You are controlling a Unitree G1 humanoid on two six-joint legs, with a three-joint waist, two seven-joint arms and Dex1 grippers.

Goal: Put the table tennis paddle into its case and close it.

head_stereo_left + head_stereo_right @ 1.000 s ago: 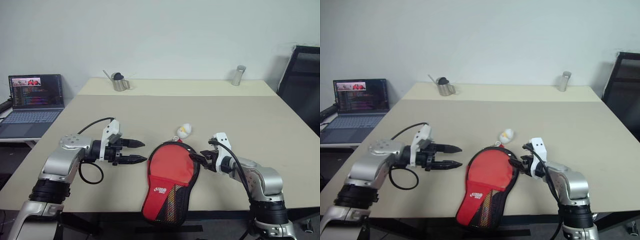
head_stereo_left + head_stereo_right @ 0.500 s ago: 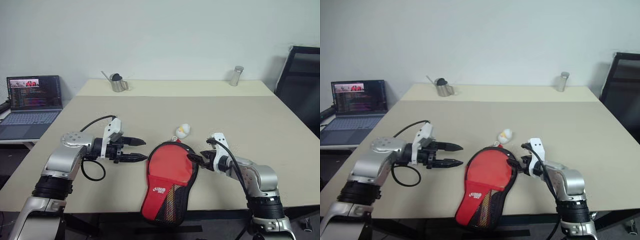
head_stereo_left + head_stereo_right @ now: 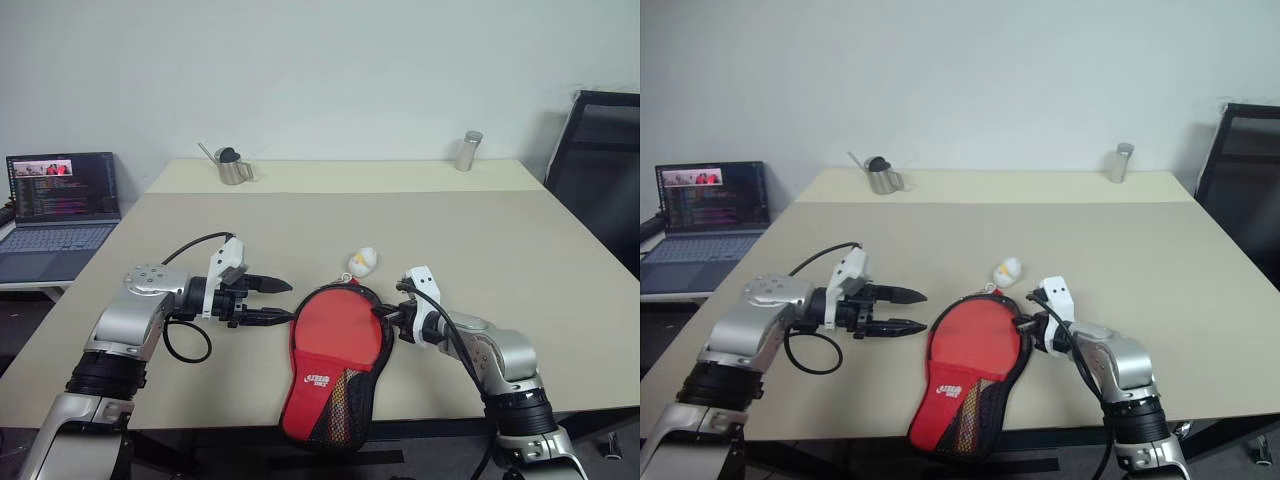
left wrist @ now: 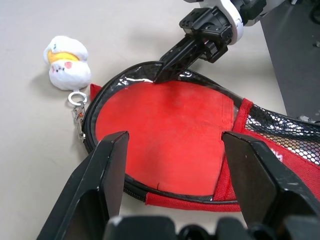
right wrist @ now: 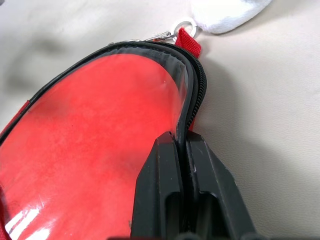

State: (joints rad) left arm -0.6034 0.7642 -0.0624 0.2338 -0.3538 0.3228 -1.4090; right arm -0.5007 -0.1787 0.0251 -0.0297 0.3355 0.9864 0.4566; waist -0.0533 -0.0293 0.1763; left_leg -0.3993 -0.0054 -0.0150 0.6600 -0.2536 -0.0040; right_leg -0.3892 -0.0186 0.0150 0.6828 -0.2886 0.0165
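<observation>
The case (image 3: pixel 335 350) lies red side up near the table's front edge, its mesh end hanging over the edge. A small white and yellow plush charm (image 3: pixel 363 261) is clipped to its far end. My right gripper (image 3: pixel 383 317) is shut on the case's black zip rim (image 5: pixel 192 100) on its right side, also seen from the left wrist (image 4: pixel 162 75). My left gripper (image 3: pixel 287 300) hovers open just left of the case, pointing right, its fingers (image 4: pixel 107 170) both left of the round red part. The paddle is hidden.
At the back of the table (image 3: pixel 480 240) stand a metal cup (image 3: pixel 233 167) and a metal shaker (image 3: pixel 465 152). An open laptop (image 3: pixel 60 200) sits on a side desk to the left. A black chair (image 3: pixel 600 170) stands at the right.
My right gripper has edged left and closed on the case's rim. The left gripper stays open and still. The camera has shifted a little.
</observation>
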